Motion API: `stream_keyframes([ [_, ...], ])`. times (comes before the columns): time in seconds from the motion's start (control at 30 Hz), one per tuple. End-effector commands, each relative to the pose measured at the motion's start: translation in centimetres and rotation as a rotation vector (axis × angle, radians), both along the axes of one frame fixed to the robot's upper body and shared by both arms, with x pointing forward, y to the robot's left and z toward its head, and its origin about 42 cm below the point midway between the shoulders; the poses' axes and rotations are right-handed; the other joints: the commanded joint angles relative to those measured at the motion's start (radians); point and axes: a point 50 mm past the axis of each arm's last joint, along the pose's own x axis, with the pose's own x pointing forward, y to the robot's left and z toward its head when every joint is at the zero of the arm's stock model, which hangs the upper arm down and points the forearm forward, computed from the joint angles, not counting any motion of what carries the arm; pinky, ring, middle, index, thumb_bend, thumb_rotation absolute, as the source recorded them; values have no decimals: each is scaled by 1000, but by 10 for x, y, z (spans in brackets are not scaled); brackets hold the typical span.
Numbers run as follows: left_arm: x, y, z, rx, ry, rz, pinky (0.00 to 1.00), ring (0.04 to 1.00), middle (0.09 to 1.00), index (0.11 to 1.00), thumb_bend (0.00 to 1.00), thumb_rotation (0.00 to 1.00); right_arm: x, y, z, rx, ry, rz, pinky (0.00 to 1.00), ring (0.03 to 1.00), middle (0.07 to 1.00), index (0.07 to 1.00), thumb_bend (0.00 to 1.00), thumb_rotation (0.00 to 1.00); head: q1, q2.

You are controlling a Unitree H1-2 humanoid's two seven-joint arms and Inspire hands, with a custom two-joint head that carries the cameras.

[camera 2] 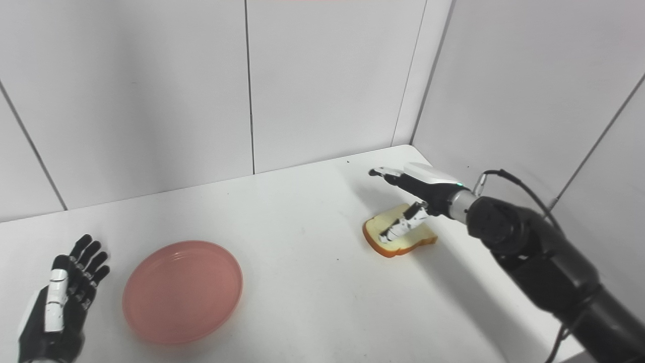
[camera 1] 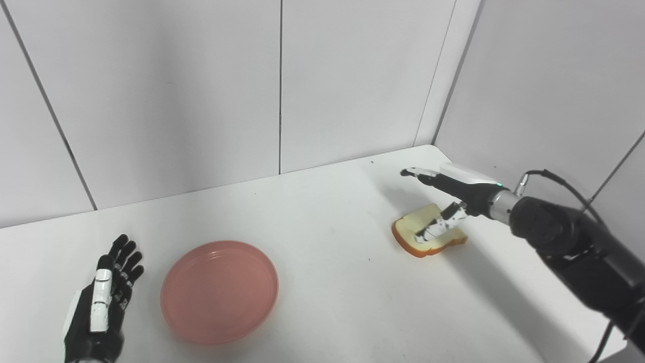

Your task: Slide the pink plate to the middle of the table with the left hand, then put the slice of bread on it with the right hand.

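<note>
A pink plate [camera 1: 219, 291] lies flat on the white table, left of the middle. My left hand [camera 1: 103, 302] rests open just left of the plate, fingers spread and pointing away, a small gap from the rim. A slice of bread [camera 1: 409, 228] with a brown crust lies on the right side of the table. My right hand [camera 1: 443, 196] hovers over the bread, open, fingers stretched out above and past its far edge, thumb hanging down over the crumb. Whether the thumb touches the bread I cannot tell.
White wall panels close off the back and the right side, meeting in a corner behind the bread. The table's [camera 1: 327, 242] right edge runs under my right forearm [camera 1: 569, 242]. A cable loops off that wrist.
</note>
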Motion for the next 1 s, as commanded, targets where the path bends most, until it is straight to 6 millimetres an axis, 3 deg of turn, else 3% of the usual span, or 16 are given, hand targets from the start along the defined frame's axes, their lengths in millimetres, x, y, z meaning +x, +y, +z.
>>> stream_keyframes([
  [0.0, 0, 0, 0, 8, 12, -5, 951, 956, 965, 920, 740, 967, 0, -2, 26, -110, -28, -3, 1000, 1000, 981, 976, 1000, 324, 1, 1],
  [0.37, -1, -1, 2, 2, -7, -15, 957, 952, 962, 915, 734, 964, 12, -7, 15, -324, 67, 43, 1000, 998, 986, 999, 1000, 326, 3, -3],
  [0.97, -3, -4, 0, -8, -9, -18, 947, 959, 966, 914, 719, 952, 34, 4, -19, -385, 71, 127, 1000, 1000, 996, 1000, 1000, 291, 9, -2],
])
